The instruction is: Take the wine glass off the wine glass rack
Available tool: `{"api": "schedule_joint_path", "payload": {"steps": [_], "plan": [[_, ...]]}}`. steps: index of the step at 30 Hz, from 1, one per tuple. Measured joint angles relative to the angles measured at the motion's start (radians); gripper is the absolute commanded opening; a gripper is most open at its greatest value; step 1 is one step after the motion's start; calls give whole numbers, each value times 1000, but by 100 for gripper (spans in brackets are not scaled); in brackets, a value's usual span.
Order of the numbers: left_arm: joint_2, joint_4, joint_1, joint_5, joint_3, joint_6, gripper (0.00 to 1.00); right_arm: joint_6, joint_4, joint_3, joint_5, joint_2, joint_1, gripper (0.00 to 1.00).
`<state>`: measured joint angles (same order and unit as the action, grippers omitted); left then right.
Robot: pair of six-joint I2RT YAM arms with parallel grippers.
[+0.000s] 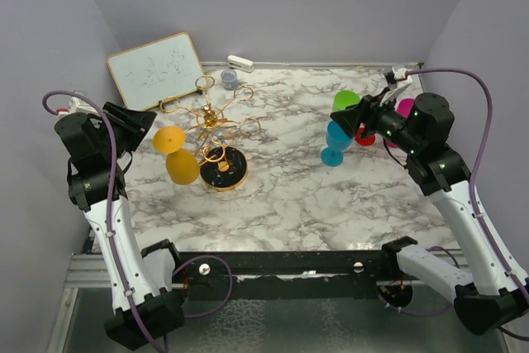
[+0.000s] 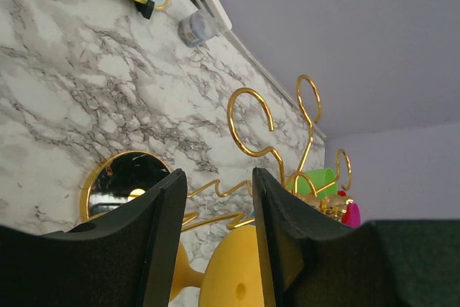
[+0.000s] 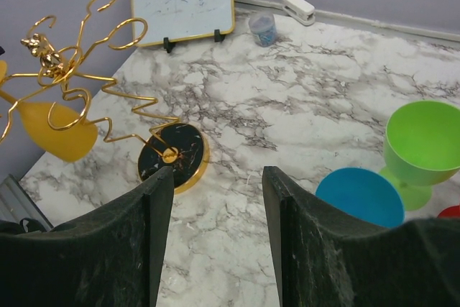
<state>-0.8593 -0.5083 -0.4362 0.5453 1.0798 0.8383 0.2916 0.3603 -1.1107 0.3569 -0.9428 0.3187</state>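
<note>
L gripper [image 2: 218, 177] is part open, nothing clamped. Its wrist cam looks thru the gap at the yellow wine glass [image 2: 231, 272], w/ the bowl low betw. the fingers [image 2: 164, 239] and just ahead. Can't tell if a finger touches it. Past the glass sits the round black base [image 2: 126, 181] of the wine glass rack [image 2: 251, 124]. The top view shows the glass hanging from the rack loop nearest that gripper. Far ahead of it are a whiteboard [image 1: 155, 69], a small cup [image 1: 229, 79] and a stapler [image 1: 240, 63].

R gripper [image 3: 215, 177] is also part open and empty. A blue glass [image 3: 359, 195] is just to its right and a green glass [image 3: 420, 145] beyond that. Rack and yellow glass are well apart, ahead-left. The pink glass [image 1: 405, 107] by the R arm shows in the top and L wrist views only.
</note>
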Motion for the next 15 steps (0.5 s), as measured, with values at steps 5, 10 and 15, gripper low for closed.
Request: {"api": "schedule_joint_path", "payload": {"steps": [5, 10, 15], "plan": [[37, -19, 5, -19, -49, -17, 43, 0, -18, 0, 5, -15, 0, 52], [60, -6, 13, -10, -126, 10, 43, 0, -21, 0, 8, -26, 0, 52], [76, -10, 25, -10, -145, 16, 43, 0, -21, 0, 8, -34, 0, 52]]}}
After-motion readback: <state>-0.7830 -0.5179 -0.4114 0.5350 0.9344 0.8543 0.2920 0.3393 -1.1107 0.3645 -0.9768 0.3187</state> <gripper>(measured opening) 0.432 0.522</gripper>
